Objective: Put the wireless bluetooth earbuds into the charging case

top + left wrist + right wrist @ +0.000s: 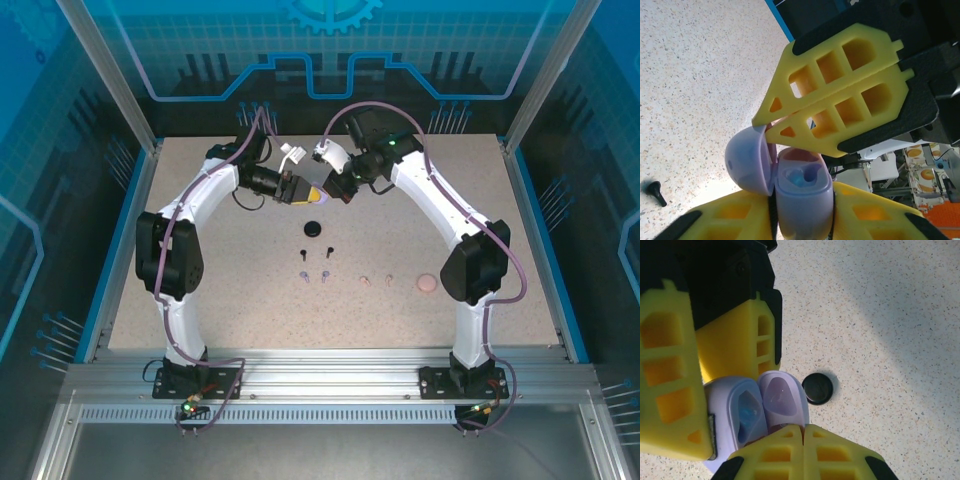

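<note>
left gripper [800, 220] grasping open lilac case [802, 192], right gripper [804, 435] clenched at lid [747, 160], left wrist: black earbud [654, 191], right wrist: black case [816, 388]

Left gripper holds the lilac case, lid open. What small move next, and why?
Probably draw the right gripper back from the lid and down toward a lilac earbud. The case sits open in the left gripper, both lilac earbuds lie on the table, and the right jaws are shut on the lid.
</note>
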You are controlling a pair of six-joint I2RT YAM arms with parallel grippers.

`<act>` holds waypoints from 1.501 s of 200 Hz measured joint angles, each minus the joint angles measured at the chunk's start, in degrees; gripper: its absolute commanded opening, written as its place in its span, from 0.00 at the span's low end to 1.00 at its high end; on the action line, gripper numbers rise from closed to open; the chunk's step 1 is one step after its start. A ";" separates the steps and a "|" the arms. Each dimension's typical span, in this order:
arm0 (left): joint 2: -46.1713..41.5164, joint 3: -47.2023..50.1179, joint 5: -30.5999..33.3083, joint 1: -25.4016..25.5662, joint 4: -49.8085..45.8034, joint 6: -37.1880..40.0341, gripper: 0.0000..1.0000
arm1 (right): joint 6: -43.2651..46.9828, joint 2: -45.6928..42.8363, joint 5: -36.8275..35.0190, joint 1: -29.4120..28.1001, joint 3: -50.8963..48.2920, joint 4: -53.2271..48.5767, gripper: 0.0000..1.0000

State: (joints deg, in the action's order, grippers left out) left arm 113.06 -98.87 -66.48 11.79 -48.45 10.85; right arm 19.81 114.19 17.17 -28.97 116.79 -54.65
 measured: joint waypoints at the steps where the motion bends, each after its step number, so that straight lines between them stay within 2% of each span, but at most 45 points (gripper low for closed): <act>1: 0.02 0.00 0.00 0.00 0.00 0.04 0.24 | 0.00 0.00 -0.02 0.00 0.00 0.00 0.00; 38: 0.17 0.00 0.00 -0.02 -0.22 0.09 0.14 | -0.02 0.00 -0.39 0.00 0.00 -0.35 0.00; 52: 0.17 0.00 0.00 -0.02 -0.22 0.09 0.04 | -0.04 0.00 -0.48 0.00 0.00 -0.35 0.00; 57: 0.17 0.00 0.00 -0.02 -0.22 0.09 0.00 | -0.04 0.00 -0.48 0.00 0.00 -0.33 0.04; 70: 0.17 0.00 0.00 -0.02 -0.17 0.09 0.00 | -0.37 0.00 -0.50 0.02 0.00 -0.33 0.19; 97: 0.02 0.81 -0.20 -0.04 0.81 0.04 0.00 | -1.29 0.00 -0.72 0.59 0.33 -0.35 0.32; 123: -0.87 4.42 -0.22 -0.07 3.37 -0.48 0.00 | -3.02 -0.02 -0.42 1.27 1.16 0.28 0.41; 168: -5.27 11.43 0.52 -0.35 8.39 -2.56 0.00 | -7.54 -1.90 -0.02 2.95 1.07 0.79 0.49; 217: -17.53 25.44 6.36 -0.94 22.51 -9.86 0.00 | -18.64 -11.45 -0.50 5.62 -6.95 4.17 0.51; 259: -26.86 35.89 13.66 -1.14 36.92 -17.00 0.00 | -32.87 -19.82 -0.31 5.68 -25.42 11.39 0.53; 300: -39.08 51.04 24.79 -1.14 55.71 -24.68 0.00 | -46.16 -21.00 -3.28 1.97 -37.90 15.69 0.54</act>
State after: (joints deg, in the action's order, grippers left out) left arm 73.97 -47.83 -41.69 10.66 7.27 -13.82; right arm -26.35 93.19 13.89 -27.00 78.89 -38.96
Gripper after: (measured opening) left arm 0.226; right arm 0.534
